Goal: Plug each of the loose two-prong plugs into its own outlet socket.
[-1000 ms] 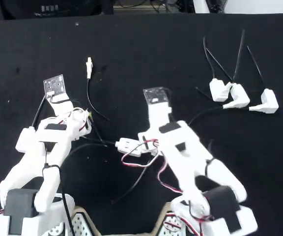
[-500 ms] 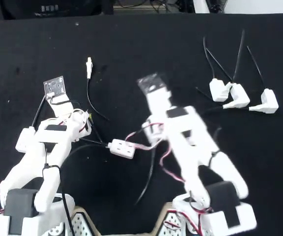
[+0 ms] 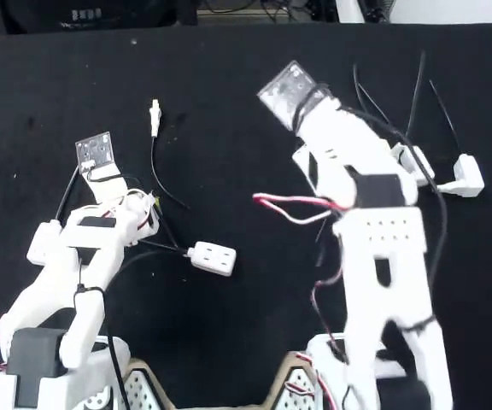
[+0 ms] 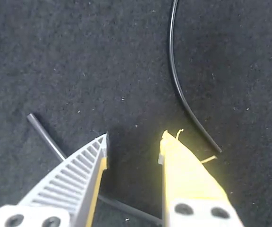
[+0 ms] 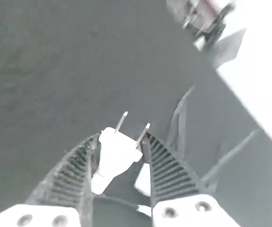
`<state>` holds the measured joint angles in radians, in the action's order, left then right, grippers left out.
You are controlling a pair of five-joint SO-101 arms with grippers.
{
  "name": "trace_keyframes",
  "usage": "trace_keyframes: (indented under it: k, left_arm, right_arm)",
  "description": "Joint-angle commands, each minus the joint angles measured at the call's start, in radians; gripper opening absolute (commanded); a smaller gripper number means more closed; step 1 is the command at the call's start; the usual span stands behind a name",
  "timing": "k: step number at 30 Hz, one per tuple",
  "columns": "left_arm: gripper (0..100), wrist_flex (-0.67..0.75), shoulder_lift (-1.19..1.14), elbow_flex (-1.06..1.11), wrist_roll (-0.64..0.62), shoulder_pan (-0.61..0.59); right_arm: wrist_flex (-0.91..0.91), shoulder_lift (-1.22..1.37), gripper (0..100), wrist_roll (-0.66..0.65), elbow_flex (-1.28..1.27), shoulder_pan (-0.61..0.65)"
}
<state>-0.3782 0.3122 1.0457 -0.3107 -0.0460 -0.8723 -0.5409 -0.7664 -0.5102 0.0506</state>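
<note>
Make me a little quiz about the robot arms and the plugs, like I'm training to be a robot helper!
1. True or false: the left gripper is holding a plug.
2. What sits right at the right gripper? A) a spoon B) a white two-prong plug C) a battery
3. Fill in: the white outlet block lies on a ____ table.
Key: 1 false, it is open and empty; 2 B; 3 black.

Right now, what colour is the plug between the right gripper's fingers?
The plug is white, with two metal prongs; the right wrist view shows it best.
</note>
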Motion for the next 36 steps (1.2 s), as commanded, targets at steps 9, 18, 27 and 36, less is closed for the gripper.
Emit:
trace_keyframes:
  k: [9,18,27,36]
  left_arm:
    - [18,0.014,0.031,-0.008,-0.002,-0.007]
    - [18,0.014,0.031,-0.008,-0.002,-0.005]
    - [18,0.012,0.031,-0.007,-0.002,-0.010]
    - [18,0.012,0.040,0.002,-0.002,-0.005]
  right_arm:
    - [-0.226,-0.110,1.1,-0.640,-0.446,0.057]
    - [0.081,-0.114,1.5,-0.319,-0.705,0.058]
    - [-0.048,-0.114,27.1,0.017,-0.570,0.072]
    - [-0.107,-0.110,18.7,0.017,-0.536,-0.044]
